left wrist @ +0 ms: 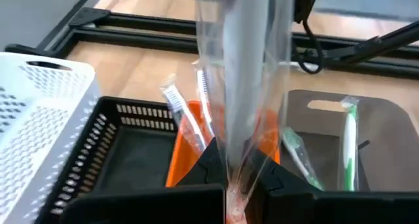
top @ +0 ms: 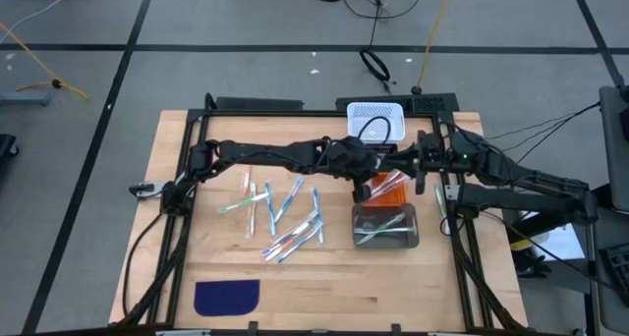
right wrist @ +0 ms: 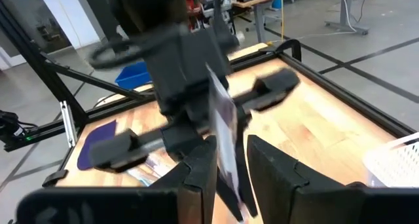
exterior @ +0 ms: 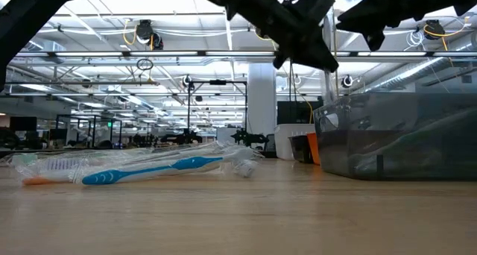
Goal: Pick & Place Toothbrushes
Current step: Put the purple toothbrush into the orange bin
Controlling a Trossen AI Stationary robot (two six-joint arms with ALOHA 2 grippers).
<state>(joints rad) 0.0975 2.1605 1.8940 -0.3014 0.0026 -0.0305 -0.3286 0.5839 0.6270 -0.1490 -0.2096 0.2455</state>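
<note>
Loose clear-wrapped toothbrushes with blue, green and orange accents lie scattered on the wooden surface, well behind the left hand, back along its arm. Left hand is clamped shut on one clear-bagged toothbrush, long axis running straight out from its fingers. Beyond its tips: orange bin centre, clear bin beside it. Right hand is just beside the left, fingers narrowly parted astride the same bag; grip unclear. Left is the carrier.
</note>
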